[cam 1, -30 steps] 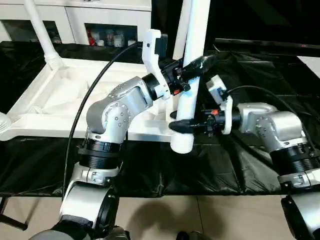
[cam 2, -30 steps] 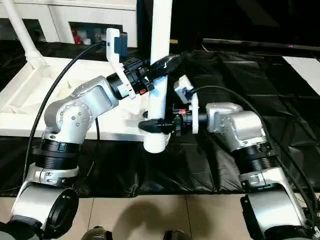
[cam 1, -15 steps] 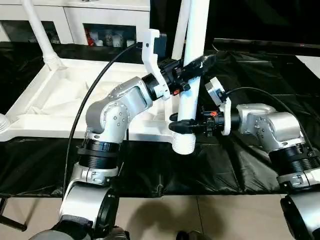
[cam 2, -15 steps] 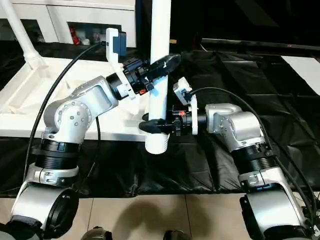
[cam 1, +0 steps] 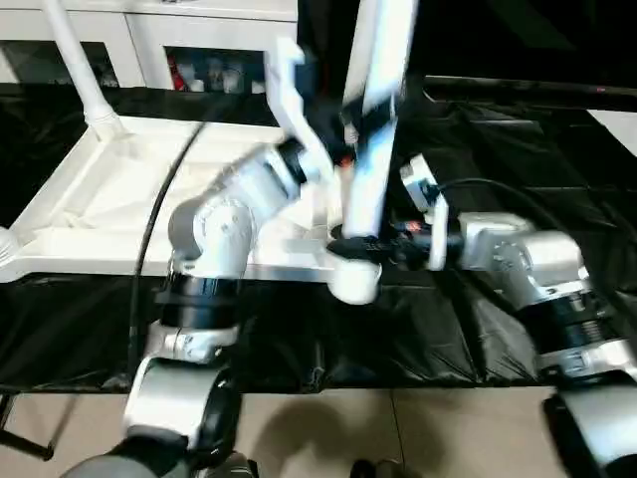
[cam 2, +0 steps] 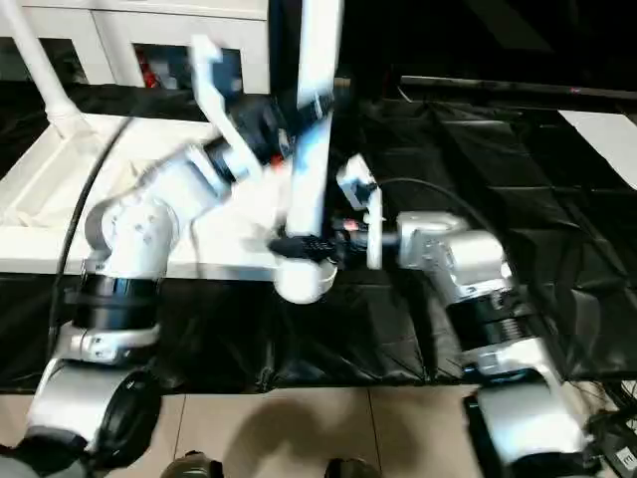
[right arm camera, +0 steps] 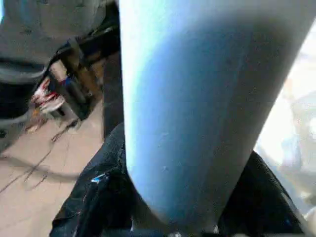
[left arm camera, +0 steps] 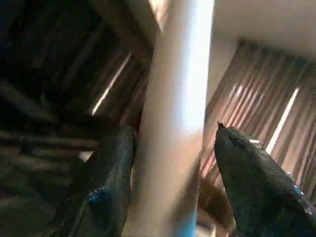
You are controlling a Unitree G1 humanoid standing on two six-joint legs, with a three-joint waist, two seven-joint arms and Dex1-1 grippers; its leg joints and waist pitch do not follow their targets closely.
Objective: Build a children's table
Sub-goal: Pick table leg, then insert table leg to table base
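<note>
The white tube leg (cam 1: 373, 129) stands nearly upright over the tabletop's (cam 1: 109, 199) near right corner, on the black-covered bench (cam 1: 498, 339). The right gripper (cam 1: 360, 246) has its jaws clamped on the leg low down. Higher up, the left gripper (left arm camera: 173, 163) straddles the leg, jaws apart on either side.

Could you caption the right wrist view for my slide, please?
Right end effector gripping a white leg near its lower end.
</note>
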